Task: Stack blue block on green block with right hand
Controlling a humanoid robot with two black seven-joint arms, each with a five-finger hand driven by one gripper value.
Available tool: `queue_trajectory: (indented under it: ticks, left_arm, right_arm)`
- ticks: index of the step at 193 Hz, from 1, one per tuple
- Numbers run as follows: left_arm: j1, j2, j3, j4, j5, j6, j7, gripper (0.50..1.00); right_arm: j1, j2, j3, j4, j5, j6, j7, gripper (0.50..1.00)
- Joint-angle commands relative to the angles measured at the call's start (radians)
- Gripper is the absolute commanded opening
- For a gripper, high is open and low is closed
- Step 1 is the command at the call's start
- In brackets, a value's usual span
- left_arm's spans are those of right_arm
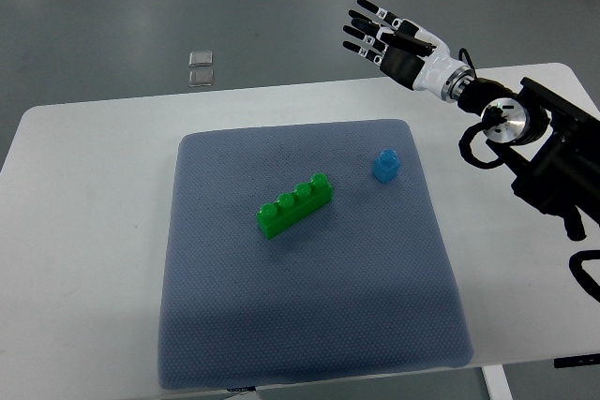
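Note:
A small blue block [385, 165] with one stud stands on the blue-grey mat [309, 325], toward its upper right. Left of it and a little nearer lies a long green block [294, 205] with a row of studs, set on a diagonal. My right hand [378, 31] hovers beyond the table's far edge, up and slightly left of the blue block, well apart from it. Its fingers are spread and hold nothing. The black right arm [544, 152] comes in from the right edge. No left arm shows.
The mat covers the middle of a white table [84, 166]. Two small clear square items [200, 67] lie on the grey floor beyond the table's far edge, at upper left.

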Motion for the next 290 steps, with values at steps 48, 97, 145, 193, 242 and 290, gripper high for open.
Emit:
queue_trajectory:
  ticks: [48,97,145,193,242,290]
  left_arm:
    - [0.000,0.000,0.002,0.000,0.000,0.001,0.000,1.000]
    - [0.000,0.000,0.002,0.000,0.000,-0.001,0.000,1.000]
    - [0.000,0.000,0.002,0.000,0.000,-0.001,0.000,1.000]
    - [0.000,0.000,0.002,0.000,0.000,0.001,0.000,1.000]
    - [0.000,0.000,0.002,0.000,0.000,-0.001,0.000,1.000]
    - [0.000,0.000,0.002,0.000,0.000,0.001,0.000,1.000]
  right_arm:
    - [0.251,-0.112,-0.174,-0.002,-0.355,0.104,-0.009,0.928]
    - [0.394,-0.158,-0.349,0.006,-0.589,0.166,-0.010,0.928]
    - [0.520,-0.207,-0.457,0.026,-0.752,0.171,-0.016,0.928]
    - [0.736,-0.228,-0.882,0.130,-0.895,0.171,0.002,0.928]
    - [1.011,-0.241,-1.288,0.382,-0.887,0.171,0.068,0.928]
    - [1.127,-0.314,-1.362,0.639,-0.789,0.171,0.062,0.928]
